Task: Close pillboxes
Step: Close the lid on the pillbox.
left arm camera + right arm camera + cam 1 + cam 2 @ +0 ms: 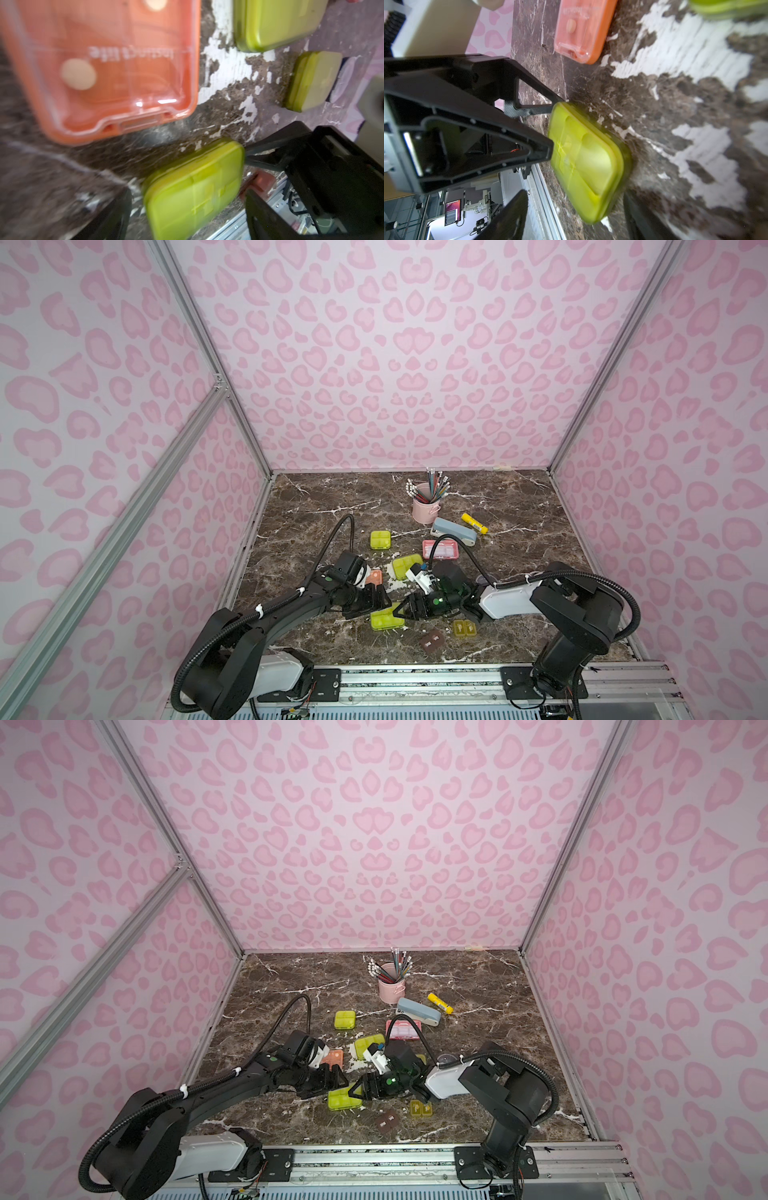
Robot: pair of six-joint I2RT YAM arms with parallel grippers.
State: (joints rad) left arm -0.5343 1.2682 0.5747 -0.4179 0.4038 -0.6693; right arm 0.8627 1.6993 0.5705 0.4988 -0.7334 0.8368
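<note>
A yellow-green pillbox (386, 620) (343, 1102) lies near the table's front, its lid down over the tray. My left gripper (383, 605) (187, 195) comes at it from the left, open, with its fingers straddling the box (193, 193). From the right, my right gripper (400, 610) (575, 197) is also open around the same box (587, 162). Each gripper's tips touch the box's edge. Other pillboxes lie around: orange (374, 576), three yellow-green (380, 540) (405, 566), pink (440, 549), olive (464, 627) and brown (432, 641).
A pink cup of pencils (426, 508) stands at the back. A grey-blue stapler (453, 531) and a yellow glue stick (473, 524) lie beside it. The metal rail (415, 680) runs along the table's front edge, close in front of the brown pillbox.
</note>
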